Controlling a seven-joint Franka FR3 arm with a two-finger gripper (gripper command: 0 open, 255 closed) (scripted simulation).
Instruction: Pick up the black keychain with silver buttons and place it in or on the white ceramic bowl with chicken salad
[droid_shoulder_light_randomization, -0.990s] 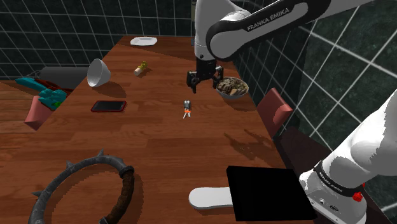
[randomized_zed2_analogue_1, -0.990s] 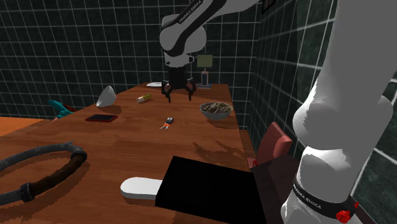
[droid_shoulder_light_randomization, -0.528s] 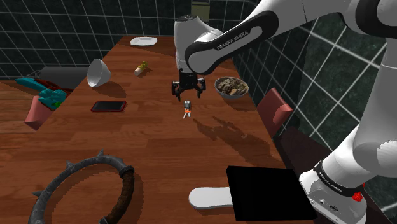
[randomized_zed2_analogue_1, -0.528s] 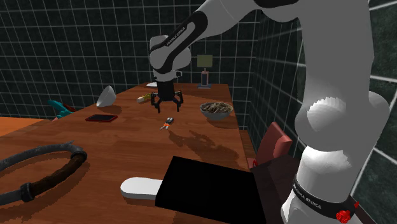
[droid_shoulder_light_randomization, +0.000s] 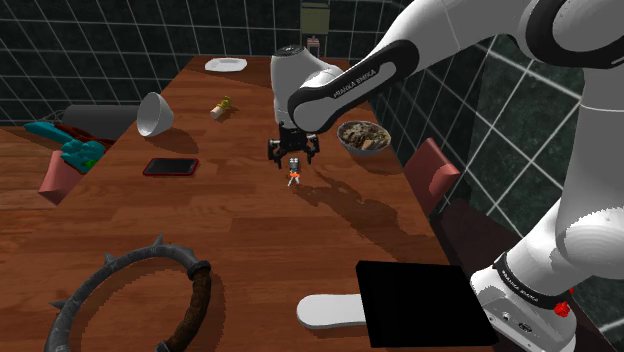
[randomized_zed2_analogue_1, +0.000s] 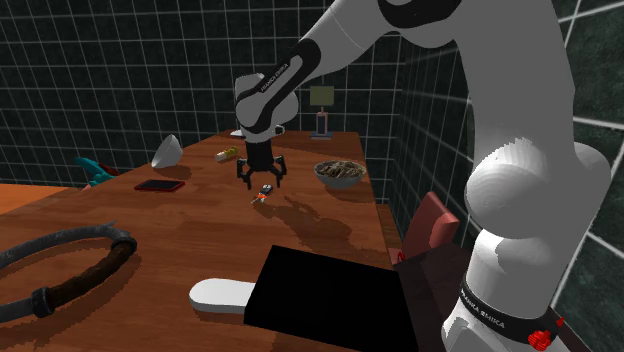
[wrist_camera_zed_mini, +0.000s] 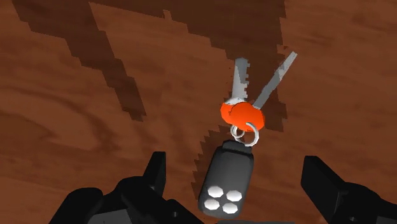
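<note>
Dim overall; jagged, blocky shadows cross the table (wrist_camera_zed_mini: 51, 127).

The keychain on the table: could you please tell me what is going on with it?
The white arm holds its open pincer low over the black keychain, straddling it without touching. The keychain lies flat on the wooden table. The bowl of salad stands apart, toward the shoulder view's right.

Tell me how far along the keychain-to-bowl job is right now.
Done: the approach. The gripper hangs low over the keychain.
In hand: the grasp. The fingers stand open on either side of its black fob without touching it, and it lies flat on the table.
Left: close, lift, carry to the bowl of salad and release. The bowl holds no keychain yet.
</note>
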